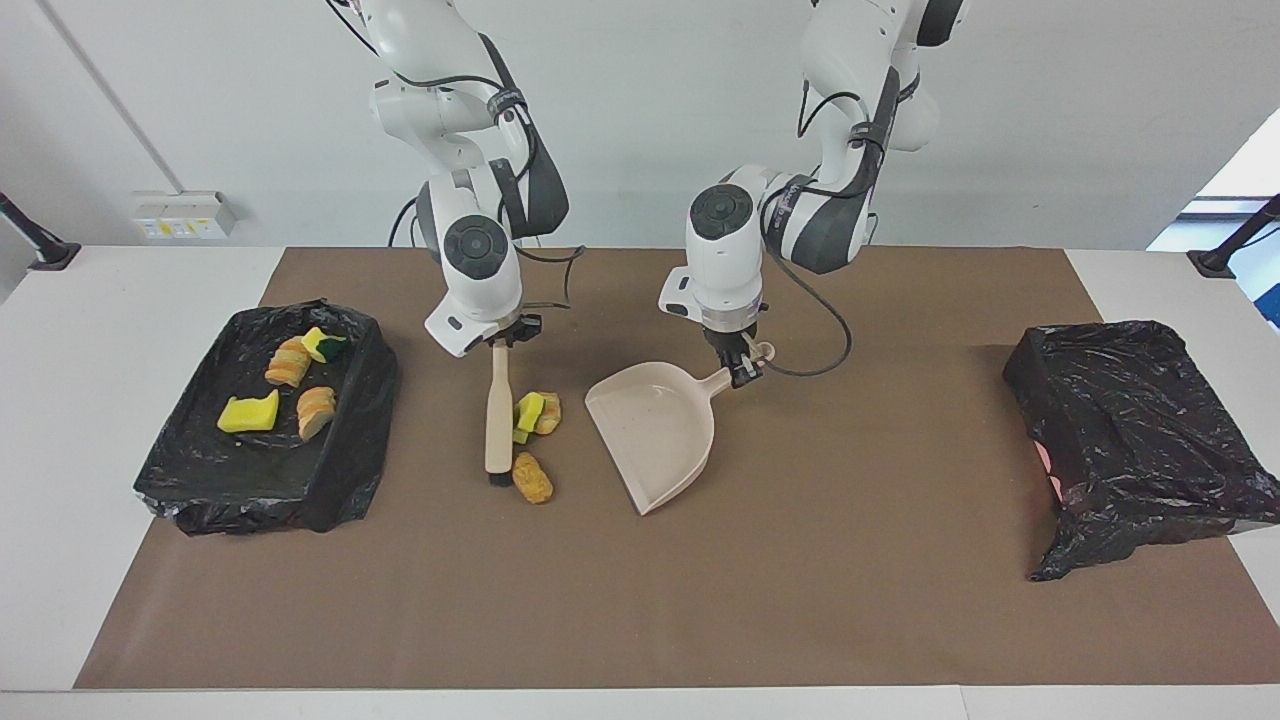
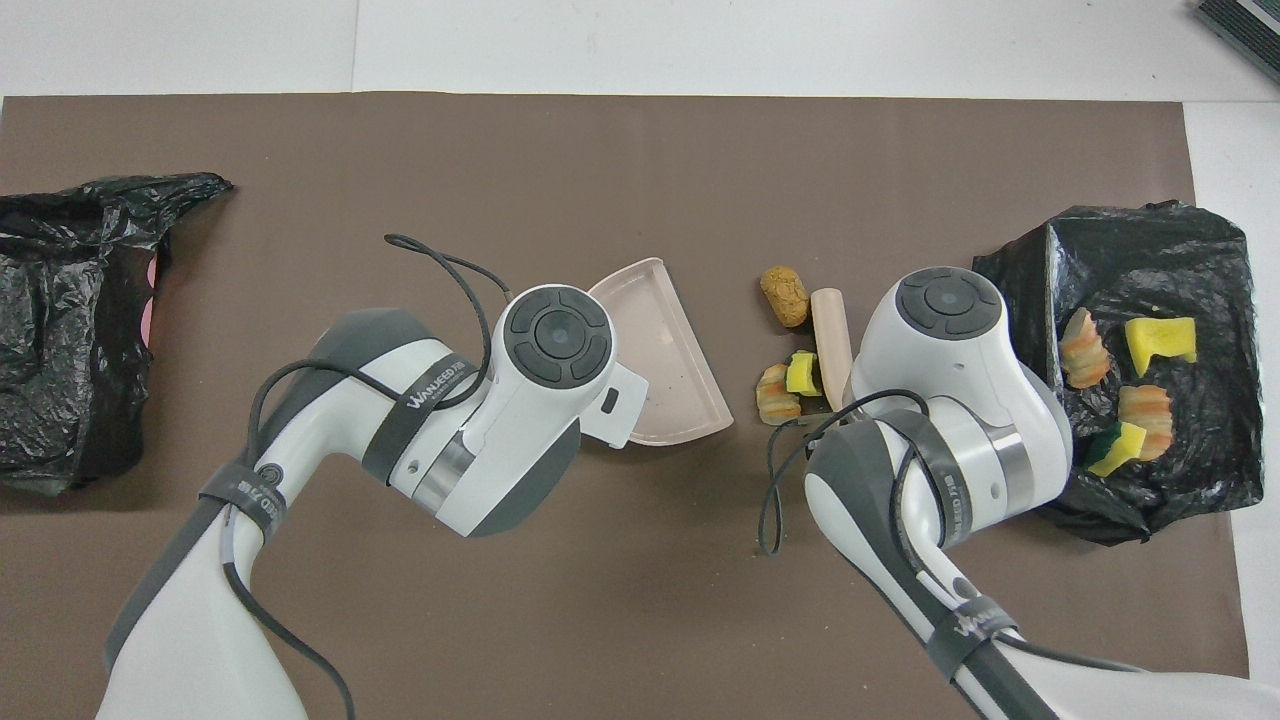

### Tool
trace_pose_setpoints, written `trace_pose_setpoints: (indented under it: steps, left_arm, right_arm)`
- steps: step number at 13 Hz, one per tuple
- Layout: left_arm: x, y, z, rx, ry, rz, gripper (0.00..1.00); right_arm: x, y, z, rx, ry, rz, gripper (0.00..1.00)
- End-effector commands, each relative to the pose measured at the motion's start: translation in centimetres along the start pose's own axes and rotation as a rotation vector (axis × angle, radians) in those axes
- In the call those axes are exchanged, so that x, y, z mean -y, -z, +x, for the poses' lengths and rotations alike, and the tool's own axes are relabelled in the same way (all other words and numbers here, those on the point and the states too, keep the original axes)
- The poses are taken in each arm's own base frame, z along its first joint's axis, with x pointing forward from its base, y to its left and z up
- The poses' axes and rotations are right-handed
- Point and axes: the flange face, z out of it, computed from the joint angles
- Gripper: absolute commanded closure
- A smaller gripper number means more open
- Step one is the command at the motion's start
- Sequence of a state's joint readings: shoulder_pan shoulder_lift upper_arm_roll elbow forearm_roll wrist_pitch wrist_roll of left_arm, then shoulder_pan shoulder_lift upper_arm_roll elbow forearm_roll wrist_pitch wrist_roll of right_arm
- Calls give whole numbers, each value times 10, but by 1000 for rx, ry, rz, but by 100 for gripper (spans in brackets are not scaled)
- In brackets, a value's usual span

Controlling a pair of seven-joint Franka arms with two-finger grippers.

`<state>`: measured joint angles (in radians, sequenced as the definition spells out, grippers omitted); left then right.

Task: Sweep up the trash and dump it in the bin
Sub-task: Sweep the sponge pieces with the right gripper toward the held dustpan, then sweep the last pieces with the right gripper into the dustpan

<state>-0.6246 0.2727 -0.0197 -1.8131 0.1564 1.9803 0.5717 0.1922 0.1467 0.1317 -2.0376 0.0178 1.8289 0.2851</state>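
**Scraps crowded against the brush, pan mouth waiting**

Pinching the brush (image 1: 497,412) handle, the right gripper (image 1: 502,340) stood it against three loose scraps (image 1: 535,440); four more lay in the lined tray (image 1: 190,470) at their three o'clock. The left gripper (image 1: 741,369) clamped the dustpan (image 1: 655,435) handle, at their nine o'clock. Light, soft and likely to roll, they probably needed pushing, not gripping.

I count seven small trash scraps: four lie in the black plastic-lined tray (image 1: 190,480), three on the brown mat (image 1: 640,620) beside that tray. One beige plastic dustpan (image 1: 655,430), one beige-handled brush (image 1: 497,410), and one crumpled black-bagged bin (image 1: 1140,430).
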Motion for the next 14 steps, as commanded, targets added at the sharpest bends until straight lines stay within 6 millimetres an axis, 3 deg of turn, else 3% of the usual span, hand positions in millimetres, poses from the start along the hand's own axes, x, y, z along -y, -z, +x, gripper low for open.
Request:
trace_pose_setpoints:
  steps: [1,2,5,7,9,11,14]
  left_arm:
    - [-20,-5,-19,12,-104,55,100]
    - [-23,-7,-21,21,-146,56,100]
    - [-26,-11,-26,17,-165,55,100]
    - [-23,-14,-28,12,-160,57,100]
    - [-22,-15,-29,11,-157,55,100]
    - [-18,-20,-34,9,-145,51,100]
    - [-9,-21,-40,2,-118,48,100]
  right_arm:
    - [33,-15,3,10,-31,105,100]
    - [51,-14,1,7,-31,151,100]
    - [79,-1,-3,36,-55,302,100]
    - [93,7,-6,40,-57,335,100]
    - [101,27,-14,48,-56,342,100]
    - [80,55,-25,49,-45,296,100]
    - [29,83,-10,-36,-15,105,100]
